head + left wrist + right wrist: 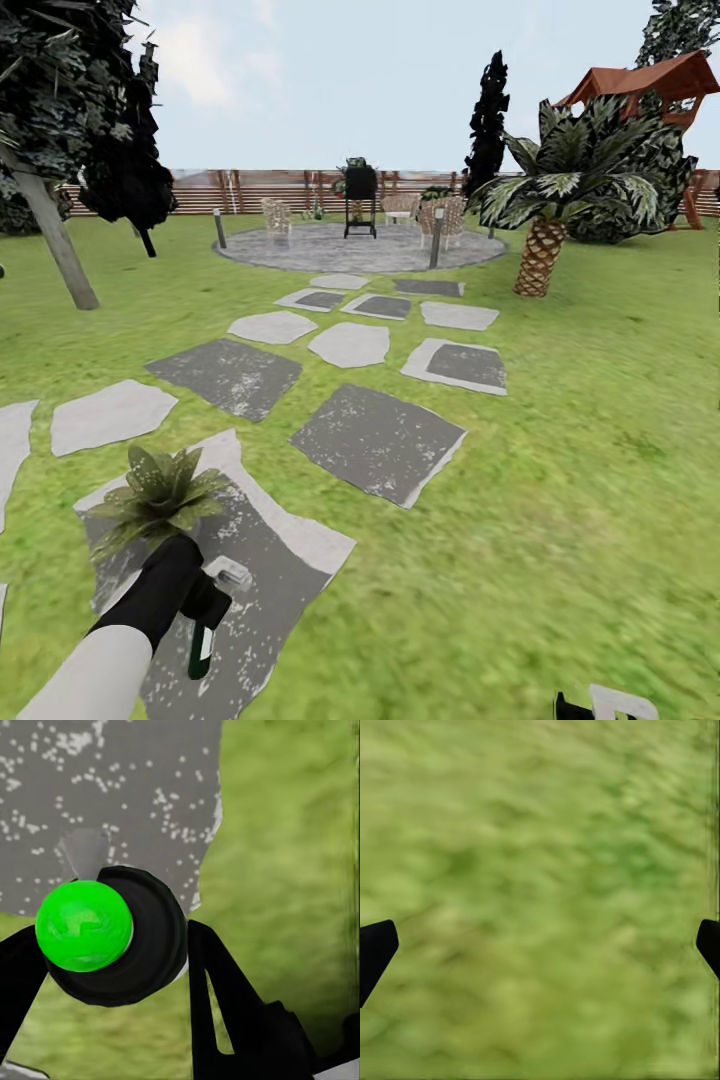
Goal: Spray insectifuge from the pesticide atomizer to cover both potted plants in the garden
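One potted plant (pixel 160 492), a low rosette of pointed speckled leaves, stands on a grey stepping stone (pixel 270 560) at the lower left of the head view. Just this side of it, my left gripper (pixel 198 598) is shut on the pesticide atomizer (pixel 204 640), whose white trigger head points toward the stone. In the left wrist view the atomizer (pixel 112 937) shows end-on as a round black body with a bright green disc, clamped between the dark fingers (pixel 217 982). My right gripper (pixel 540 952) hangs open over bare grass, and it also shows at the bottom edge of the head view (pixel 600 705).
Grey and white stepping stones (pixel 378 440) lead over the lawn to a round paved patio (pixel 360 248) with chairs and a black grill (pixel 360 200). A palm tree (pixel 545 235) stands to the right, a tree trunk (pixel 55 235) to the left, and a brown fence (pixel 250 188) behind.
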Tool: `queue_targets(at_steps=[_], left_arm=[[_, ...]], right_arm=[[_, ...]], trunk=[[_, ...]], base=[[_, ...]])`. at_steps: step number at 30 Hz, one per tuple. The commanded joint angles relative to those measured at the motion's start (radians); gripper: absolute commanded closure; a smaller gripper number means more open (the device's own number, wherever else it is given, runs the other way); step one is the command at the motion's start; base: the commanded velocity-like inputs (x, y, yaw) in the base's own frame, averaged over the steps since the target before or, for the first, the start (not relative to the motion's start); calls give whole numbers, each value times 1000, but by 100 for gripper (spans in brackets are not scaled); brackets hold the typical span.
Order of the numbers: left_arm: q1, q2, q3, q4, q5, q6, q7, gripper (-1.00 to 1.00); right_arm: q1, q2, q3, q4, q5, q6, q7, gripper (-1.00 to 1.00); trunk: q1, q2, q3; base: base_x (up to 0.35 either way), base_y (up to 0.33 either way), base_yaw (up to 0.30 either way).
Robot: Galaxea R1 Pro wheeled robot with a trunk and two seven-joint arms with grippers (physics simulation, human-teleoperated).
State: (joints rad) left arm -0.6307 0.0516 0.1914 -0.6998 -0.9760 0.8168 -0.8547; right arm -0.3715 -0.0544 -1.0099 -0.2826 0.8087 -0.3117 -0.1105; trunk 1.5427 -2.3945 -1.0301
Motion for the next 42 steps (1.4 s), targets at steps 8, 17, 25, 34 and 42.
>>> queue_targets(at_steps=[8, 17, 25, 34, 42], left_arm=[[-1, -4, 7, -5, -10, -11, -12, 100], [-1, -36, 6, -8, -9, -15, -12, 100], [-1, -110, 3, -10, -9, -90, -20, 100], [-3, -92, -4, 20, -18, -496, -170, 100], [-6, -38, -7, 50, -24, -622, -305, 100]], right_arm=[[-1, -1, -3, 4, 15, -7, -2, -100], [-1, -1, -1, 6, 20, -7, 1, -100], [-1, -1, -3, 6, 16, -7, 1, -100], [-1, 4, 1, 8, 20, -7, 6, -100], [-2, -5, 14, 1, 20, -9, 45, -100]], trunk=[[0, 0, -1], [0, 0, -1], [0, 0, -1], [0, 0, -1], [0, 0, -1]], base=[[-1, -288, -5], [53, -290, 0], [117, -145, 0], [2, -2, 0], [0, 0, 0]])
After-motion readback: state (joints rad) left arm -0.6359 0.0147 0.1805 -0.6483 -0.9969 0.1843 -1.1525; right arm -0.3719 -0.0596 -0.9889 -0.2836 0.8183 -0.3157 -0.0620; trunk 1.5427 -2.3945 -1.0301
